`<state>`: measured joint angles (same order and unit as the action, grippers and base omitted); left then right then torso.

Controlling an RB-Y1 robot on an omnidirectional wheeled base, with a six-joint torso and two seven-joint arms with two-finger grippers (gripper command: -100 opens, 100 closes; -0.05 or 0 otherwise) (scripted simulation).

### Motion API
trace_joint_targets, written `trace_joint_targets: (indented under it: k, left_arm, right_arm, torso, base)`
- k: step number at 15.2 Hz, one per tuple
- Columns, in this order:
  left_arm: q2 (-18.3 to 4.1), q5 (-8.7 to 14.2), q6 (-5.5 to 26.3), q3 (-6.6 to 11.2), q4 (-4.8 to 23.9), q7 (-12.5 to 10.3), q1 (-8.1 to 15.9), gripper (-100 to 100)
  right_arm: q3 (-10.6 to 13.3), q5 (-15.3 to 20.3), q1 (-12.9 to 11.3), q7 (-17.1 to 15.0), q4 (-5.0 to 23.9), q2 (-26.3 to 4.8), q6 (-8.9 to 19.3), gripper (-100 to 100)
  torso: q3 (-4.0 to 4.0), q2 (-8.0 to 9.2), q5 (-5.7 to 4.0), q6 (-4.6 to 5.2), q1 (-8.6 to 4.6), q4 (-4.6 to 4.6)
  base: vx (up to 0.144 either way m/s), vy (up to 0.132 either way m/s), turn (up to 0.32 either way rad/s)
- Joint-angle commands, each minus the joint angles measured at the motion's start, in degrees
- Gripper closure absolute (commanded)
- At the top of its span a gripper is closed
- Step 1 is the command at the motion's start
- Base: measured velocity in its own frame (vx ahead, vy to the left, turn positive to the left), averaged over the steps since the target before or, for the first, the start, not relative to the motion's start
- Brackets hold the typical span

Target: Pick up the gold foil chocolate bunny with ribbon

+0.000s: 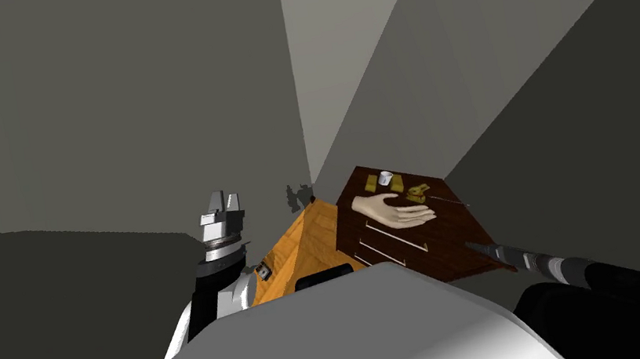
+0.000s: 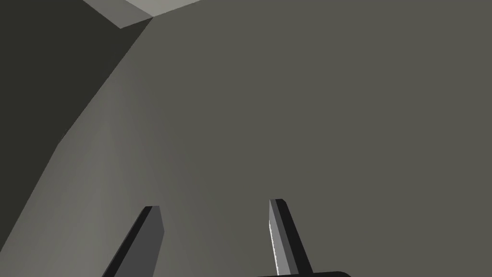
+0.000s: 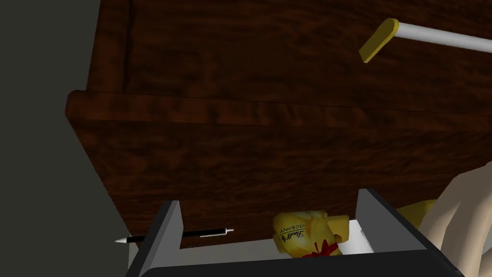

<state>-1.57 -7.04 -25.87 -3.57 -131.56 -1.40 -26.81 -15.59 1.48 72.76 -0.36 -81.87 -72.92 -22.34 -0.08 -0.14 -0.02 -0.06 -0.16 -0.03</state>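
Dim, even light with soft shading on the walls. The head view is rolled and its walls splay toward the corners; the walls' brightest patch is a pale strip at top centre. The dresser (image 1: 448, 249) reads very dark. At lower centre of the right wrist view, the bunny (image 3: 302, 233) shows bright yellow.

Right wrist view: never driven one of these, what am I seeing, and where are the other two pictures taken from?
It is a two-armed robot. The head view looks down from its head; each wrist view looks along one hand's two blade fingers. In the right wrist view, the right gripper is open with the gold bunny, red ribbon on it, between its fingers, not yet gripped. It lies on a dark wooden dresser, near a black pen and a pale model hand. The left gripper is raised, open, holding nothing.
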Motion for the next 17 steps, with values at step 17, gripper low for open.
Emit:
trace_joint_targets:
  k: [17]
  left_arm:
    - [0.0, 0.0, 0.0, 0.0, 0.0, 0.0, 0.0, 0]
  right_arm:
    - [-2.0, -1.4, 10.4, -2.4, 10.2, -18.4, 0.1, -100]
  torso:
    - [-0.22, -0.39, 0.04, -0.02, 0.31, -0.09]
  base:
    - [0.08, -0.024, 0.206]
